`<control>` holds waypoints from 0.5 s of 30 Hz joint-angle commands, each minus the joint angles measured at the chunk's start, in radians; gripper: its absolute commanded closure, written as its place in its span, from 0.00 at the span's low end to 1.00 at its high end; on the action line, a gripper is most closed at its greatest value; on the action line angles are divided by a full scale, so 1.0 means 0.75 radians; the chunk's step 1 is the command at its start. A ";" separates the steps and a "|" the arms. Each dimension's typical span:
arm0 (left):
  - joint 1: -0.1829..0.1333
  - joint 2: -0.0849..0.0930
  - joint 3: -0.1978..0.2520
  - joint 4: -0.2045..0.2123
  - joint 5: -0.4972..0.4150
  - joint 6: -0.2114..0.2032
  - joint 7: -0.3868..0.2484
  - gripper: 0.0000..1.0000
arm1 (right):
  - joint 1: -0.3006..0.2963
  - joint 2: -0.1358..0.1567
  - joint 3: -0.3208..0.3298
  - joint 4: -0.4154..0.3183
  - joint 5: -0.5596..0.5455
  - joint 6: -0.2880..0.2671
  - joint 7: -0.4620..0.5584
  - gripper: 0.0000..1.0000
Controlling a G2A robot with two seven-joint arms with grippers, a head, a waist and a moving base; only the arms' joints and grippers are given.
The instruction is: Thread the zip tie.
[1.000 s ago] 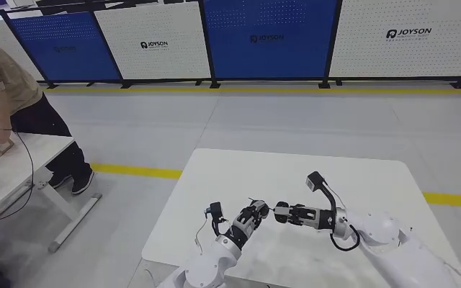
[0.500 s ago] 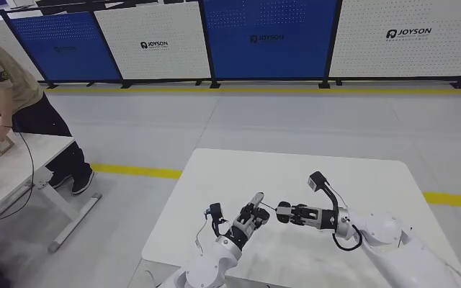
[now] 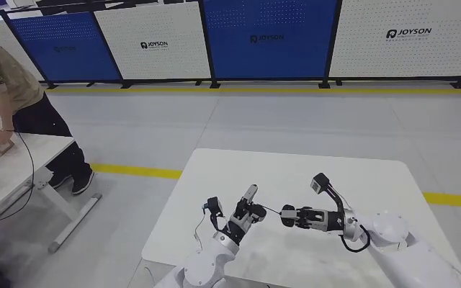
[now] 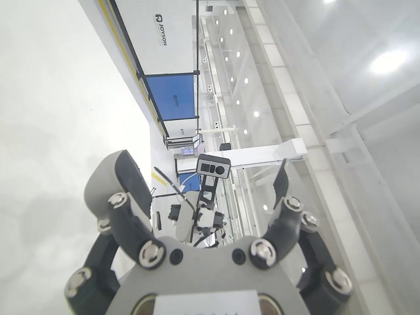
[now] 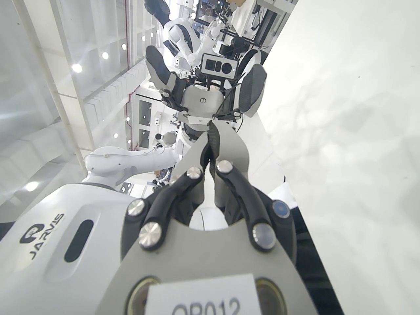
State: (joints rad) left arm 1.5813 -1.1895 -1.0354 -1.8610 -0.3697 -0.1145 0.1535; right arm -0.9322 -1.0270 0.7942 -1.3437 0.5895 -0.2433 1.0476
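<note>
Left gripper [image 3: 253, 202] has opened wide; right gripper [image 3: 286, 215] has drawn back, pinched on the zip tie [image 3: 271, 211], which apparently spans between them above the table [image 3: 302, 173]. Light, springy, slick: best gripped near the tip.

Bright, even illumination from overhead is recorded in all three views. In the top view the floor [image 3: 238, 122] and the white table [image 3: 288, 169] are lit flatly. A soft shadow is noted on the floor beneath the side desk [image 3: 32, 157]. The zip tie [image 3: 271, 211] is rendered only as a thin dark line against the bright table top. In the left wrist view, glare is observed around the large ceiling lamps [image 4: 384, 63], with the ceiling beside them washed pale. In the right wrist view, rows of small lamps [image 5: 77, 67] are registered as bright spots. Marked wide-angle bending of straight lines is found towards the edges of both wrist views.
</note>
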 commanded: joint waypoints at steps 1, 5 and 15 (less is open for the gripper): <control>0.000 0.000 0.000 0.000 0.000 0.001 -0.001 0.00 | 0.000 0.000 -0.001 -0.001 -0.001 -0.001 -0.001 1.00; 0.000 0.000 0.000 0.000 0.000 0.001 -0.001 0.00 | 0.000 0.000 -0.001 -0.001 -0.001 -0.001 -0.001 1.00; 0.006 0.041 -0.111 0.047 0.198 0.101 -0.317 0.00 | 0.000 0.000 -0.001 -0.001 -0.001 -0.001 -0.001 1.00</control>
State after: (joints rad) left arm 1.5787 -1.1657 -1.0963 -1.8215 -0.2420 -0.0501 -0.0292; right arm -0.9321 -1.0271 0.7935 -1.3443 0.5885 -0.2441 1.0468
